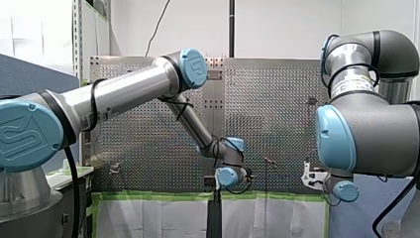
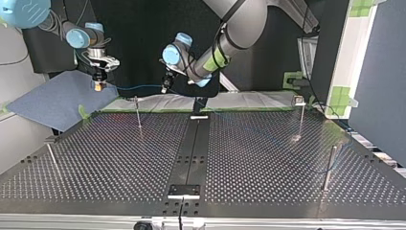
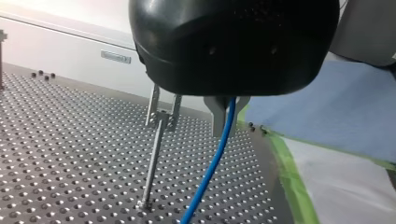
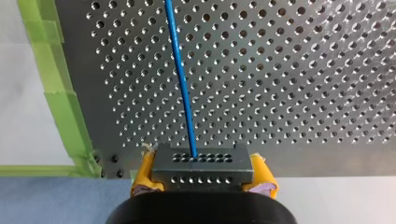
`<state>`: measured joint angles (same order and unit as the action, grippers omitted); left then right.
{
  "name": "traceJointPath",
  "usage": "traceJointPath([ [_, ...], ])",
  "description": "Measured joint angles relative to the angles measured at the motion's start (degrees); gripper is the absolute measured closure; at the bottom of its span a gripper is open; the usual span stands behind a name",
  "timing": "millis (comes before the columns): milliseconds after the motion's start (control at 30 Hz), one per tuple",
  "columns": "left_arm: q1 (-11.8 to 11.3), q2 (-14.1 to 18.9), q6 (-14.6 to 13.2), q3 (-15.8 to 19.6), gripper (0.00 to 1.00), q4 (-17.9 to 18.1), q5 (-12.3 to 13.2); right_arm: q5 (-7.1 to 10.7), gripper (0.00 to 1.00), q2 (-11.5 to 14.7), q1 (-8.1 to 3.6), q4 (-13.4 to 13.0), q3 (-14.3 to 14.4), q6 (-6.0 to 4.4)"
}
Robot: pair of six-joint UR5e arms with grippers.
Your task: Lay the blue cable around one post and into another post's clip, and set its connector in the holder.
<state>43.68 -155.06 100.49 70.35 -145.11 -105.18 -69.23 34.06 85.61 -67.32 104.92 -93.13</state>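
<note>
Connector [image 4: 203,167] clamped between right jaws' yellow pads, blue cable [image 4: 182,84] leading off it, left jaws pinching that cable

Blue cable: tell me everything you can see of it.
The blue cable is thin, smooth and plastic-looking. One end enters a grey perforated connector clamped between my right claw's yellow pads. It runs nearly straight above the table to my left claw, passes between its metal fingers, then curves down toward the table.

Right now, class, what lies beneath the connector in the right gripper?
Beyond the connector, the perforated table edge and blue mat show; the spot directly beneath is covered.
</note>
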Motion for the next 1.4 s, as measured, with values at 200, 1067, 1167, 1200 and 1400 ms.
traceJointPath([
  [200, -0.31, 0.00, 0.66, -0.89, 1.00, 0.05, 0.10, 0.38, 1.00, -0.01, -0.03, 0.94, -0.96, -0.11],
  [1067, -2.05, -0.24, 2.26, -3.22, 1.00, 2.01, 1.06, 3.09, 1.00, -0.25, -0.26, 2.07, -4.97, -0.75],
  [1167, -2.30, -0.36, 2.57, -4.05, 1.00, 1.98, 1.06, 3.16, 1.00, -0.32, -0.28, 2.19, -5.52, -0.76],
  [1200, -2.39, -0.45, 2.68, -4.29, 1.00, 1.94, 1.08, 3.19, 1.00, -0.33, -0.28, 2.28, -5.78, -0.76],
  [1400, -2.89, -2.38, 3.14, -6.62, 1.00, 0.24, 1.17, 3.35, 1.00, -0.41, -0.29, 2.69, -6.90, -0.98],
])
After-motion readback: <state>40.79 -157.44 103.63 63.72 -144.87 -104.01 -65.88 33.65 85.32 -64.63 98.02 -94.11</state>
